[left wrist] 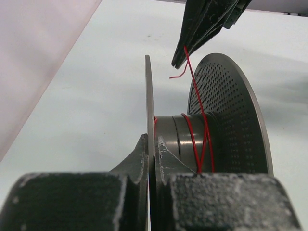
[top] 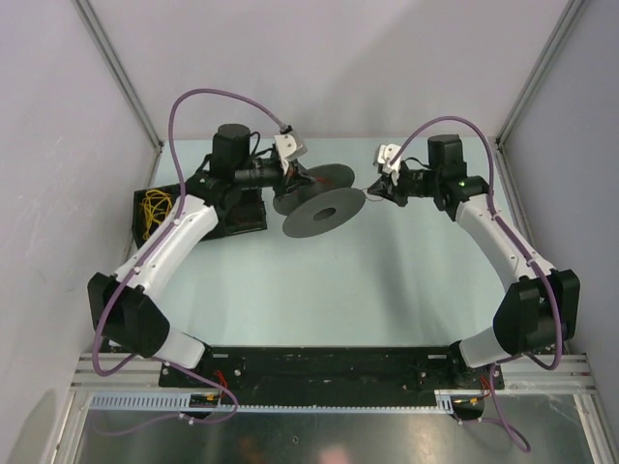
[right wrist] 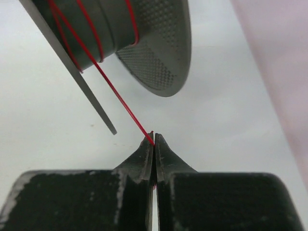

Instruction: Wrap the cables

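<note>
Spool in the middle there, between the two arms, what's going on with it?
The left gripper is shut on the edge of one flange of the dark grey spool, holding it between the arms. The right gripper pinches the thin red wire in its closed fingertips, and the wire runs taut from there to the spool's core. A few turns already lie on the core, and a short free end sticks out past the fingertips.
</note>
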Motion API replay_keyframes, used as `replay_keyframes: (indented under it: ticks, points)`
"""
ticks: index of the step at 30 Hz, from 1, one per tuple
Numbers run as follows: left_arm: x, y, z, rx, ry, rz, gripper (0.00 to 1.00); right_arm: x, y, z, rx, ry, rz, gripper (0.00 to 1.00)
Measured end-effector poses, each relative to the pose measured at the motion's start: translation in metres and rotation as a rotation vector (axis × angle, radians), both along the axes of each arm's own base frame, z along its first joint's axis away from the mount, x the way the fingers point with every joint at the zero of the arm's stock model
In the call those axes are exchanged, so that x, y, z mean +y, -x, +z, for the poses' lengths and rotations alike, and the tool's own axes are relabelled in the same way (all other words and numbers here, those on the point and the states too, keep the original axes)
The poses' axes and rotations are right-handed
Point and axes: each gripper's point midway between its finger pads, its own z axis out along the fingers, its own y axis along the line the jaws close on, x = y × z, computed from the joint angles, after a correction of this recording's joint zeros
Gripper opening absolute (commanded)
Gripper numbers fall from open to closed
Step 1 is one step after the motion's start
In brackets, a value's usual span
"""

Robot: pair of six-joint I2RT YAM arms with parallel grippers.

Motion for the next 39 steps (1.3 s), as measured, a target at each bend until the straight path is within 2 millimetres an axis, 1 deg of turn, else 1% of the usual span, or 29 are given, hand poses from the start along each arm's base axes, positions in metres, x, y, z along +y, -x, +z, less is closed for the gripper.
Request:
replay_keyframes:
  ticks: [3,4,7,9,11,14,16,19,23,28,33,36,39]
  points:
    - [-0.001,0.005,0.006,0.006,0.000,-0.035,0.00,0.000,0.014,-0.005,0.064,-0.024,0.045,0.14]
    - [-0.001,0.008,0.007,0.019,0.000,-0.050,0.00,-0.003,0.014,-0.007,0.076,-0.021,0.036,0.19]
    - [0.003,0.015,0.007,0.063,0.000,-0.073,0.00,-0.023,0.006,-0.011,0.099,-0.013,-0.027,0.34]
    - [0.005,0.017,0.008,0.080,0.002,-0.080,0.00,-0.034,0.002,-0.013,0.111,-0.012,-0.063,0.40]
    - [0.004,0.019,0.011,0.095,0.010,-0.096,0.00,-0.039,0.001,-0.017,0.127,-0.014,-0.081,0.46]
    - [0.003,0.018,0.017,0.098,0.021,-0.112,0.00,-0.042,0.006,-0.023,0.162,-0.024,-0.095,0.56]
    - [0.003,0.018,0.020,0.100,0.029,-0.120,0.00,-0.043,0.009,-0.023,0.177,-0.036,-0.100,0.61]
    - [0.002,0.017,0.027,0.104,0.044,-0.130,0.00,-0.047,0.014,-0.019,0.189,-0.056,-0.111,0.65]
    - [0.002,0.013,0.036,0.097,0.060,-0.140,0.00,-0.049,0.029,-0.008,0.200,-0.086,-0.101,0.69]
    - [-0.001,0.013,0.042,0.105,0.078,-0.165,0.00,-0.039,0.053,-0.001,0.266,-0.138,-0.040,0.76]
    - [-0.005,0.013,0.053,0.098,0.100,-0.202,0.00,-0.031,0.072,0.002,0.376,-0.196,-0.005,0.79]
    - [-0.005,0.015,0.061,0.081,0.110,-0.217,0.00,-0.031,0.077,0.007,0.463,-0.256,-0.020,0.82]
    - [-0.005,0.014,0.067,0.065,0.114,-0.222,0.00,-0.039,0.073,0.016,0.554,-0.338,-0.075,0.83]
